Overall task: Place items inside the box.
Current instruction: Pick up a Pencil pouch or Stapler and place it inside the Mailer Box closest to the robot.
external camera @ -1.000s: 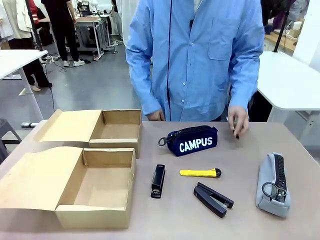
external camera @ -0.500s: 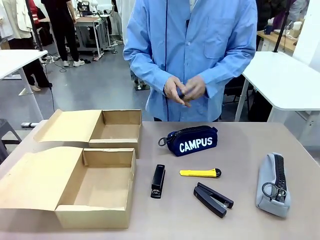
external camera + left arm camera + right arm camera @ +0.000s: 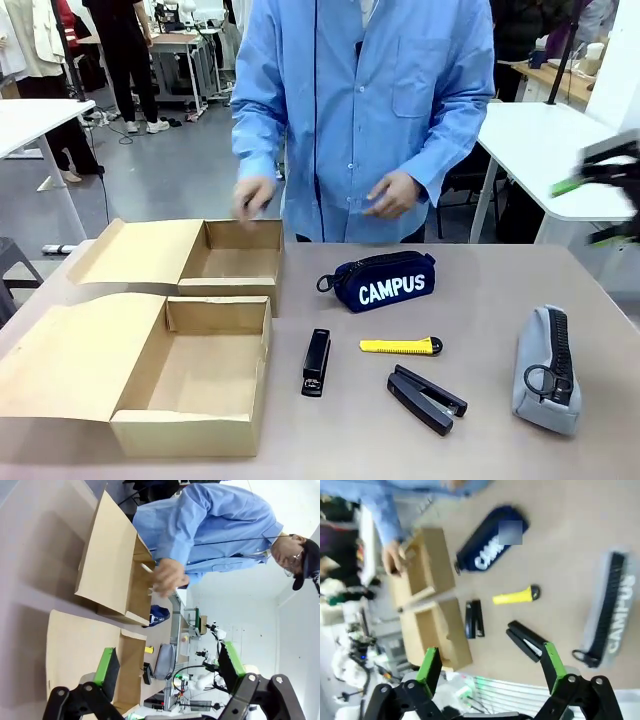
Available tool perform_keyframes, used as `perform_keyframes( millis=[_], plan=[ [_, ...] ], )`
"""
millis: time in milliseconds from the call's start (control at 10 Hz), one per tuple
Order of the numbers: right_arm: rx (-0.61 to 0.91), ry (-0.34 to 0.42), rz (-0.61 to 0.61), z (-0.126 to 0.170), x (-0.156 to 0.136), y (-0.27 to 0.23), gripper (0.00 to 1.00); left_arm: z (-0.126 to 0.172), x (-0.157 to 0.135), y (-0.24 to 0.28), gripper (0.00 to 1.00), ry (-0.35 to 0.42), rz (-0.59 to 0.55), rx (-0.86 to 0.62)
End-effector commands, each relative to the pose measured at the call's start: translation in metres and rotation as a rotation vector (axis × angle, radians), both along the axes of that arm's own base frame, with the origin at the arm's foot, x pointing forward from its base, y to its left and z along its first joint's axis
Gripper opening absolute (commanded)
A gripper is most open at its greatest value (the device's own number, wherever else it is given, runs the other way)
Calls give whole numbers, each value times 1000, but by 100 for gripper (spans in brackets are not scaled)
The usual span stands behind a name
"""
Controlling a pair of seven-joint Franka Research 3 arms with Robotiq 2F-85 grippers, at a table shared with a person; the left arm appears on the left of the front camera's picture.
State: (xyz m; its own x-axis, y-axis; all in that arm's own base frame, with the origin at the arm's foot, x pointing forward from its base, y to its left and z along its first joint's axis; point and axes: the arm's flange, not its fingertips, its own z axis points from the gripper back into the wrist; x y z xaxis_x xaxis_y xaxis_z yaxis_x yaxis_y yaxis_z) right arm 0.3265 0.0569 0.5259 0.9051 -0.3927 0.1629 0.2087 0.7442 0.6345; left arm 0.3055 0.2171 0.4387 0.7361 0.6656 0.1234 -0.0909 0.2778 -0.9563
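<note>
Both end effectors hang released and empty while a person (image 3: 370,110) in a blue shirt works across the desk (image 3: 500,445) from my rig. The right end effector (image 3: 582,212), blurred at the right edge of the front view, sits in the air with its green-padded fingers spread wide. It holds nothing and touches nothing. Below it in that view, the grey pencil case (image 3: 545,370) rests on the desk with its zip facing up.

Through the right wrist camera, the open stapler (image 3: 527,640) is the item closest to the fingertips. The yellow utility knife (image 3: 515,596) and the closed stapler (image 3: 474,619) lie a little farther out. The navy "CAMPUS" pouch (image 3: 490,545) lies beyond those. All of them rest on the desk, outside the boxes.

The left end effector (image 3: 169,667) is likewise spread wide and grips nothing. It is raised over the desk, with the near box (image 3: 82,650) just past its fingers and the far box (image 3: 107,565) beyond that. Both cardboard boxes stand open, their lids folded back flat.

Over the far box, well apart from either end effector, one hand (image 3: 167,577) of the person holds a slim pale item that looks to me like the marker pen (image 3: 146,568). It is blurred, and I cannot tell whether it touches the box. The person's other hand (image 3: 392,195) is held at waist height, beyond the pouch and away from the desk.
</note>
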Motion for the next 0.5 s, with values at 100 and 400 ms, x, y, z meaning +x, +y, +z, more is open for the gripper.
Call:
perform_keyframes(
  millis=[100, 400],
  plan=[
    [-210, 48, 158, -126, -90, 111, 100, 0, -2, 1, 100, -24, -5, 2],
    [-78, 36, 61, -20, -1, 58, 100, 0, -2, 1, 100, -24, -5, 2]
  ],
)
